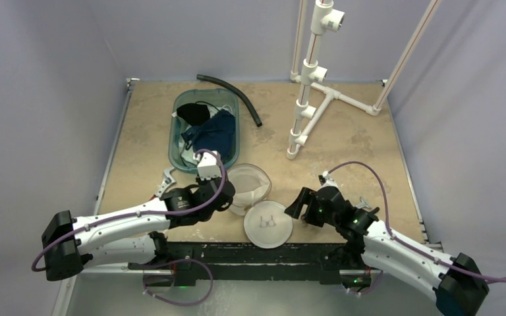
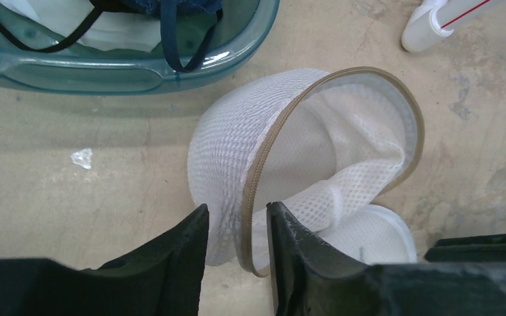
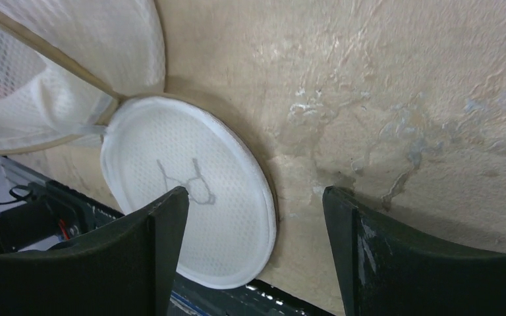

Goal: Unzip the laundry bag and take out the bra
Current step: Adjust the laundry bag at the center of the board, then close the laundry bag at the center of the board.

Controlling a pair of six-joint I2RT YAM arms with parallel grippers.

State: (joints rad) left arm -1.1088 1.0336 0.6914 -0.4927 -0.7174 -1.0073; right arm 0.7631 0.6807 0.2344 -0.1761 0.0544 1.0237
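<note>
The white mesh laundry bag (image 1: 247, 186) lies on its side, unzipped, its tan zip rim (image 2: 263, 151) gaping towards the left wrist camera. Only white mesh shows inside; the bra is out of view. The round lid (image 1: 268, 224), with its small bra outline (image 3: 188, 181), lies flat at the table's front edge, still joined to the bag. My left gripper (image 2: 237, 227) straddles the near rim, jaws a little apart with the mesh wall and zip between them. My right gripper (image 3: 255, 217) is open just above the lid's right edge, holding nothing.
A teal plastic tub (image 1: 174, 141) behind the bag holds black and navy strapped garments (image 1: 207, 128). A black hose (image 1: 234, 92) lies at the back, next to a white PVC rack (image 1: 309, 99). The table's front edge runs right under the lid.
</note>
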